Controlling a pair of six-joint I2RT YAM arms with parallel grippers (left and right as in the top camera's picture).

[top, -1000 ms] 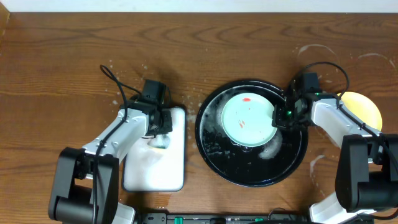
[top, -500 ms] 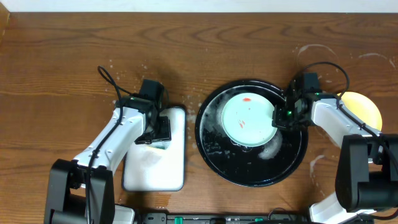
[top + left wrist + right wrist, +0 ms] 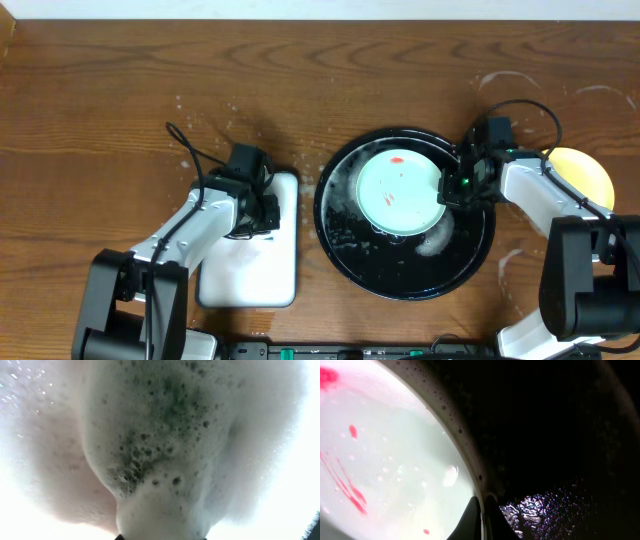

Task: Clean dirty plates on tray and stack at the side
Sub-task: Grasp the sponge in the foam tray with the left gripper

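Showing two plates (image 3: pixel 398 192), one tray (image 3: pixel 400 278)

Sauce-smeared mint plate (image 3: pixel 398 192) in foamy tray (image 3: pixel 400 272)

Overhead looks straight down; wrist views sit close on foam (image 3: pixel 165 435) and plate (image 3: pixel 385 455).

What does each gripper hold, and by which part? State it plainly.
Right gripper pinches the mint plate by its right rim. Left gripper sits against the foamy sponge; whether it grips cannot be told.
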